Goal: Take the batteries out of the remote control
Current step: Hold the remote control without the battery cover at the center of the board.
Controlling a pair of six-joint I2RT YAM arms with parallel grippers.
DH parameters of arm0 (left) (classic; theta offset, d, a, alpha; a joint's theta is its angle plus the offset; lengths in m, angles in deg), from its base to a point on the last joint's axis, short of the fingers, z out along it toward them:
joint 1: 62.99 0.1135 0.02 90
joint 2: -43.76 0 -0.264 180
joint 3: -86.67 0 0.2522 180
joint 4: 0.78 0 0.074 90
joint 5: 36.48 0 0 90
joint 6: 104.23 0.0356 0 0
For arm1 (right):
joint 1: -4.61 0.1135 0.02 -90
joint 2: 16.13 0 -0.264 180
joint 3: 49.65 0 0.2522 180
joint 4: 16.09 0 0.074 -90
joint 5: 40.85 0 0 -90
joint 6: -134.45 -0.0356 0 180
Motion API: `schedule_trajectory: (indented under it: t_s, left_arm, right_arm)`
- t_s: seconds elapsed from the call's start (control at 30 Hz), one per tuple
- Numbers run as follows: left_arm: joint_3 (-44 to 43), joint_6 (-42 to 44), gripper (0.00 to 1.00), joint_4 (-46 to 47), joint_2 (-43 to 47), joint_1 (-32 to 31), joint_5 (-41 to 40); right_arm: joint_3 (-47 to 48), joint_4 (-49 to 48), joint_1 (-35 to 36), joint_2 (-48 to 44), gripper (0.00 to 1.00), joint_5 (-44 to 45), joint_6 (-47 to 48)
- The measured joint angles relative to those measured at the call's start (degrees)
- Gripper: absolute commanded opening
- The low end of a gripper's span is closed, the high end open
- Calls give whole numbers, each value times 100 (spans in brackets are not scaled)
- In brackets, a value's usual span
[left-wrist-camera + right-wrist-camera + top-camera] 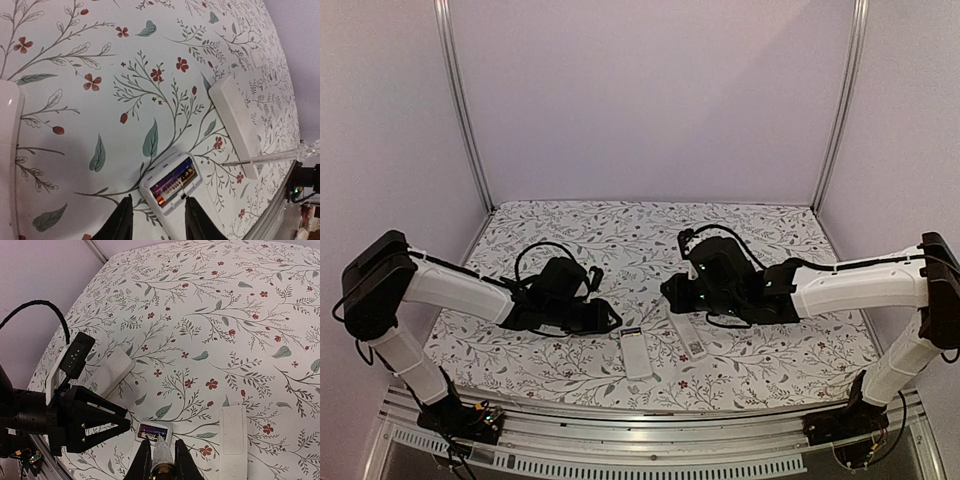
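Currently | my right gripper [160,442] pinches tool [160,451] | my left gripper [157,198] part open, just short of remote [162,168] | risk: prying may skid unclamped remote, not lift batteries [174,183].

Your top camera hangs above and behind the arm bases, looking down on the whole table [650,225] from well back. Your left wrist camera sits low and close, looking past the left gripper [157,202] at the remote [172,186]. Your right wrist camera rides higher, looking past the right gripper [161,446] and its clear stick [161,454]; both wrist views share that remote and stick.
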Motion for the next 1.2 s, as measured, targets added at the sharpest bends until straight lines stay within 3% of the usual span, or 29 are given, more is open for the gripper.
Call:
schedule_trajectory:
  t_s: [1.2]
  left_arm:
    - [0, 2, 21, 275, -444, 22, 74]
  right_arm:
    - [575, 562, 24, 638, 0, -44, 66]
